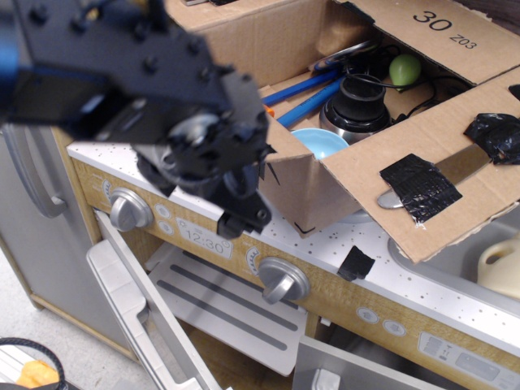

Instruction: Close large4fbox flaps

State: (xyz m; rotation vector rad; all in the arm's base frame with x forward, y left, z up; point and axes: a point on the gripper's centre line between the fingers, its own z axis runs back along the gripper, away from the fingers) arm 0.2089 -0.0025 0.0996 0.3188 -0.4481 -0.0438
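The large4fbox point(305, 191) stands open on the toy kitchen counter. Its right flap point(443, 130) lies spread outward with two black tape patches point(418, 185) and a metal utensil point(388, 199) under one. The far flap marked "30 Z03" point(439, 28) tilts outward, and the back flap point(260, 32) stands up. The left flap point(280, 154) is mostly hidden behind my black arm. My gripper point(242, 213) hangs at the box's near left corner, just over the counter. Its fingers are too dark and blurred to read.
The box holds a blue bowl point(315, 142), a black-lidded pot point(357, 101), a green ball point(404, 69) and blue pens point(305, 88). Below are the speckled counter point(366, 236), knobs point(130, 210) point(280, 280), an open oven door point(138, 313) and a cream jug point(500, 268).
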